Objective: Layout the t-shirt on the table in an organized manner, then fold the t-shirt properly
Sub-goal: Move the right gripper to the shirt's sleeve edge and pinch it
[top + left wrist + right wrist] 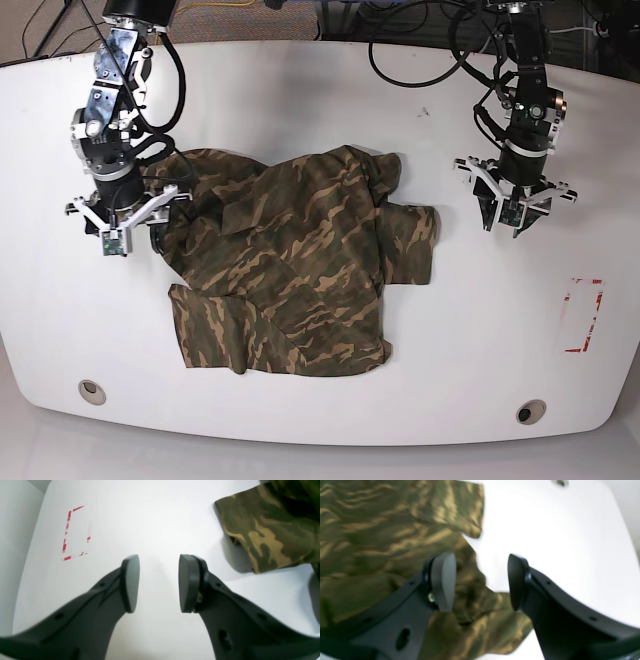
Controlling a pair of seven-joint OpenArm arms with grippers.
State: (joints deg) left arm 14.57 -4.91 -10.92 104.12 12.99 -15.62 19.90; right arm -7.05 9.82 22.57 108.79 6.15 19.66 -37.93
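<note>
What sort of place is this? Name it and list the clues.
Probably a robotics lab bench. Two arms stand over a white table, cables trail across its far edge, and a red-and-white tape mark is stuck to the tabletop, near a camouflage t-shirt.

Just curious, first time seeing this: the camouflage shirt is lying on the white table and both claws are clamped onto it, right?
Not quite. The shirt lies on the table, but both claws are open and hold nothing; the wrist views show it: left claw, right claw.
</note>
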